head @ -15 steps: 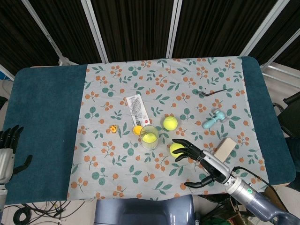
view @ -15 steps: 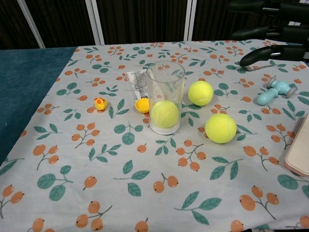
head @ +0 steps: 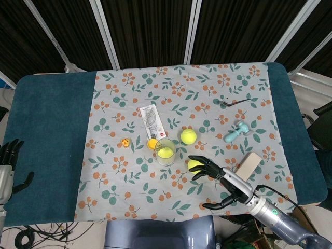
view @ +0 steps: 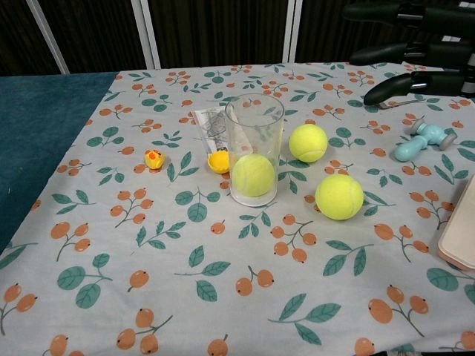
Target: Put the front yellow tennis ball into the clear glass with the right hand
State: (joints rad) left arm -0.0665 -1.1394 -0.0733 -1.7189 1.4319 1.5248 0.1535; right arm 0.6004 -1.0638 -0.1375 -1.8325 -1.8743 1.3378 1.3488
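The front yellow tennis ball [view: 339,196] lies on the floral cloth, right of the clear glass [view: 254,111]. In the head view this ball [head: 193,164] is partly covered by the fingers of my right hand [head: 215,179]. That hand hovers over it, fingers spread, holding nothing. Its dark fingers [view: 415,44] show at the top right of the chest view. The upright glass [head: 165,144] has a yellow ball [view: 254,174] inside it. A second loose ball [view: 308,142] sits further back. My left hand [head: 8,166] rests open at the table's far left edge.
A small yellow duck toy [view: 154,158], an orange-yellow piece [view: 219,161] and a printed card [view: 211,126] lie left of and behind the glass. A teal handled tool [view: 423,139] and a pale wooden block [head: 249,165] sit to the right. A dark spoon [head: 236,101] lies further back.
My right hand has drifted slightly left and toward the table's front edge, still spread above the front ball. The balls and the glass have not moved.
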